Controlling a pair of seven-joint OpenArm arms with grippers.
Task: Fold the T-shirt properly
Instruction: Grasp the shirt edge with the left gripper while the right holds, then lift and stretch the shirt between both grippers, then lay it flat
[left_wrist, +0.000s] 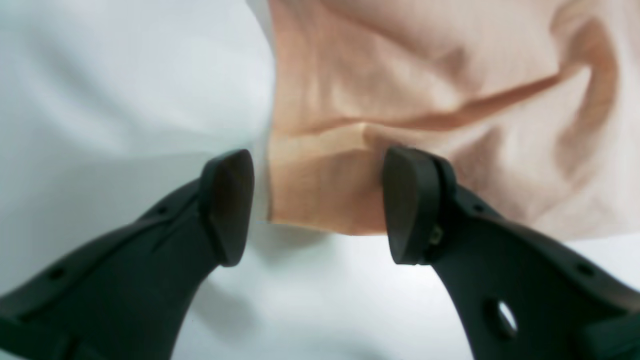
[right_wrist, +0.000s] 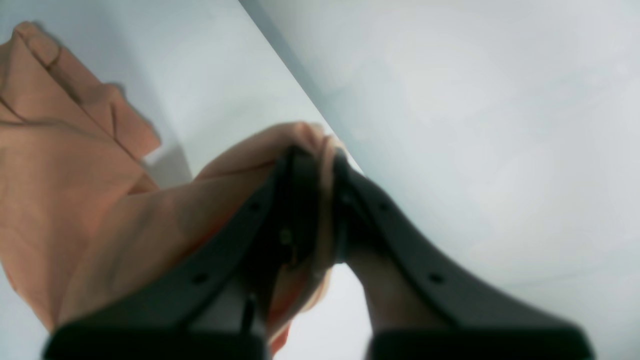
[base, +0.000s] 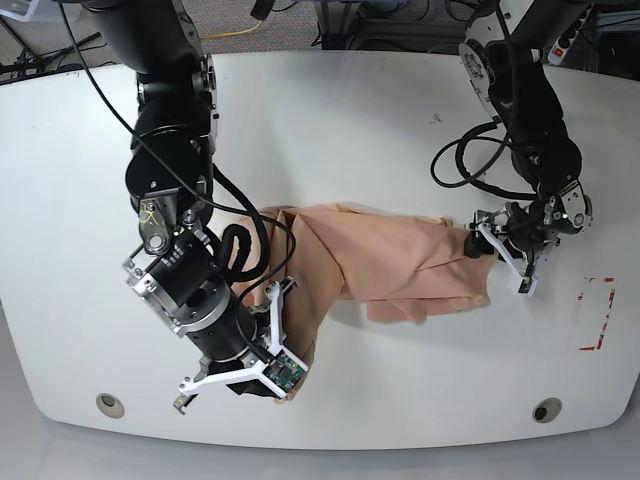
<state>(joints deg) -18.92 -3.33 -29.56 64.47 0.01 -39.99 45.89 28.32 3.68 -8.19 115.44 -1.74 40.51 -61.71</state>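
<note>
The peach T-shirt (base: 390, 260) lies crumpled and stretched across the middle of the white table. My left gripper (left_wrist: 320, 205) is open at the shirt's right end (base: 497, 252). A hemmed corner of the T-shirt (left_wrist: 325, 190) lies between its two dark fingers, which stand apart from the cloth. My right gripper (right_wrist: 315, 170) is shut on a bunched fold of the T-shirt (right_wrist: 60, 175). It holds that fold near the table's front left (base: 288, 368), and cloth trails from it back to the rest of the shirt.
The white table (base: 400, 120) extends around the shirt on all sides. Red tape marks (base: 597, 313) sit near its right edge. Black cables (base: 465, 165) loop from the arm on the right. The front edge of the table (base: 330, 440) runs close below my right gripper.
</note>
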